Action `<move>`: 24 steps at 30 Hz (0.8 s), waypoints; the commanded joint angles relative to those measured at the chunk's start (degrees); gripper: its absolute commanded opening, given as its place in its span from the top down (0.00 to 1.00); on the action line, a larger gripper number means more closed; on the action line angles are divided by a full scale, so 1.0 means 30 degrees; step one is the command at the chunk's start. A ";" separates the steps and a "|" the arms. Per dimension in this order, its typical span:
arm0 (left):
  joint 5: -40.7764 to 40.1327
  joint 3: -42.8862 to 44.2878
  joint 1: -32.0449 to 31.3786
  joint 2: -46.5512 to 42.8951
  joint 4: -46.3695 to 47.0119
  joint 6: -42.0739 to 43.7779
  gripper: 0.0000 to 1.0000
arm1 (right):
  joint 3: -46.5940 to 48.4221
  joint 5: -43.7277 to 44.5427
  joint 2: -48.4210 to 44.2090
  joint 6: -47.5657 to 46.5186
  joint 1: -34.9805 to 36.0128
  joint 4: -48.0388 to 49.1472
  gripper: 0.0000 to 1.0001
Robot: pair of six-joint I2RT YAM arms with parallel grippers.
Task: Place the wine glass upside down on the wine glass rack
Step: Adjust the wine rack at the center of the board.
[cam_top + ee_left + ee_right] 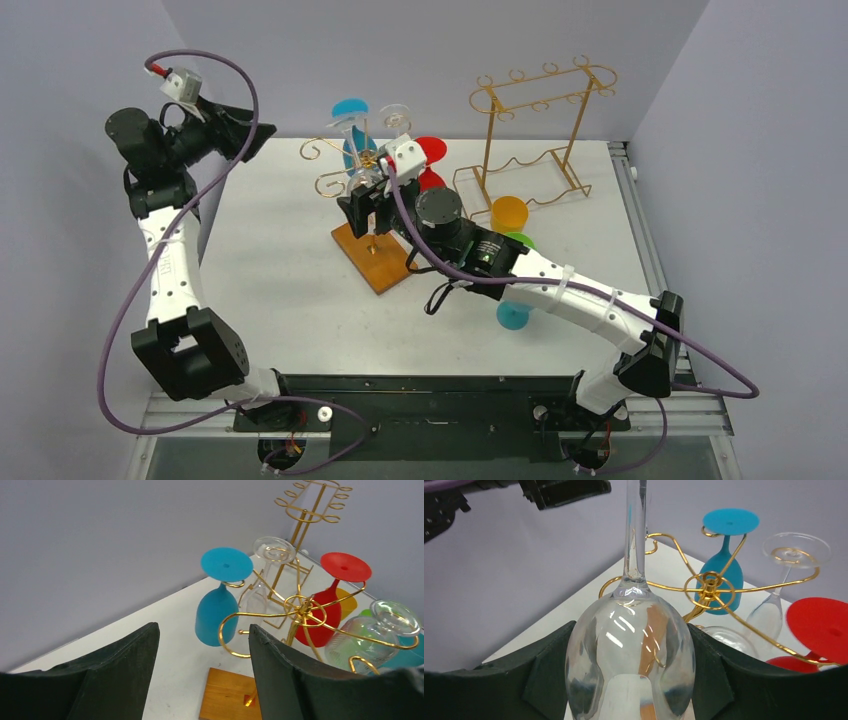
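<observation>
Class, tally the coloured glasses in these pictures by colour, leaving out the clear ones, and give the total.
Blue glasses: 2
Red glass: 1
Orange glass: 1
Green glass: 1
Total: 5

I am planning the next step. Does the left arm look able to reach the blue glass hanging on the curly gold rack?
Probably yes. The left end effector is open and empty, and the blue glass hangs on the side of the rack facing it, with nothing between them.
</observation>
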 commanded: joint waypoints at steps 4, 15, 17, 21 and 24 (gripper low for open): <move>0.0381 -0.1831 -0.1501 -0.0522 0.0256 -0.0058 0.37 | -0.0264 -0.0127 -0.0586 0.0833 0.0138 0.1981 1.00; -0.0281 -0.0423 -0.2296 0.0591 -0.2284 0.2517 0.35 | -0.1555 0.0555 -0.1185 0.1248 0.1321 0.2764 1.00; -0.0238 -0.0285 -0.2358 0.1025 -0.2255 0.2234 0.35 | -0.1598 0.0634 -0.1230 0.1257 0.1628 0.2730 1.00; 0.0228 -0.0465 -0.2562 0.1755 -0.1120 0.0899 0.35 | -0.1657 0.0984 -0.0905 0.1104 0.2020 0.2897 1.00; 0.0723 -0.0677 -0.2621 0.1911 -0.0566 0.0157 0.35 | -0.1645 0.1002 -0.0663 0.1140 0.2030 0.2948 1.00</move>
